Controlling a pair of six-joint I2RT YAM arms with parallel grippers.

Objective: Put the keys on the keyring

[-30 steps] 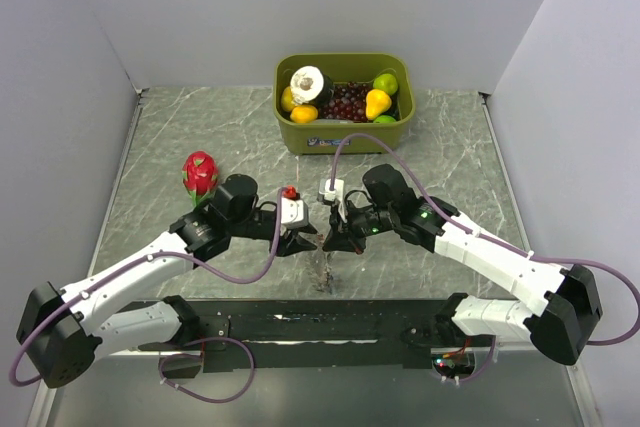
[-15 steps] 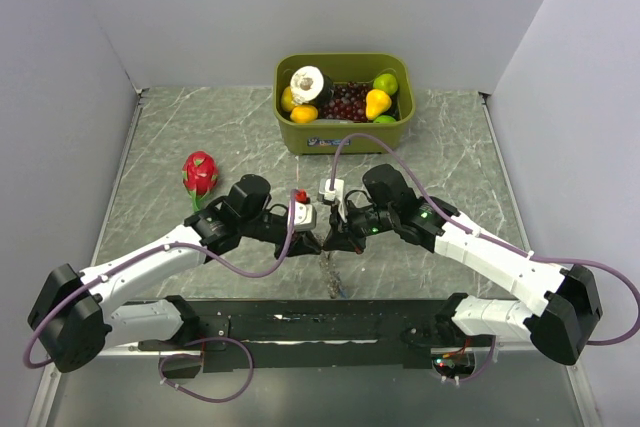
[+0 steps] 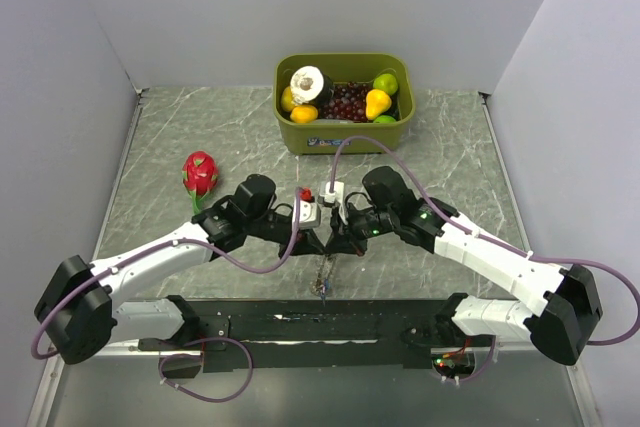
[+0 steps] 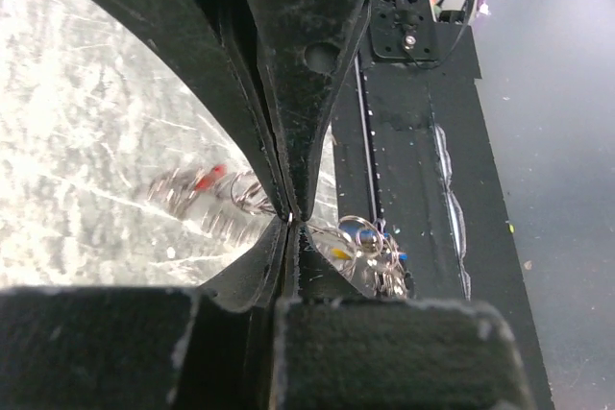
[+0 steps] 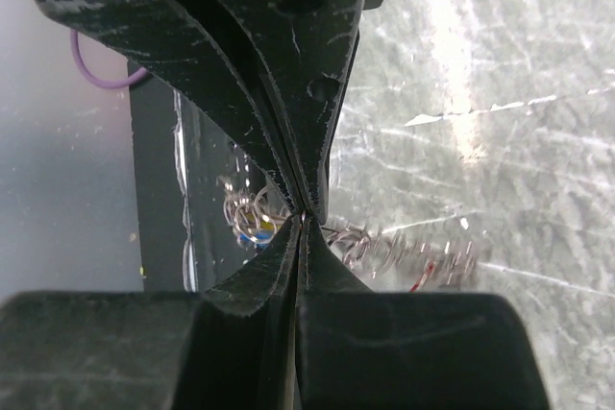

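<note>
Tools nose to nose, both clamped on keyring
Left tool and right tool meet tip to tip near the front edge of the tabletop. Both are fully clenched, each pinching thin wire loops of the keyring at its fingertips. The rest of the bundle trails from the pinch point toward the arm bases. Left wrist view: loops blurred, keys with red, yellow and blue heads on either side of the fingers. Right wrist view: blue and red heads visible. Green bin of fruit sits at the back, dragon fruit at left, both well apart from the tools.
</note>
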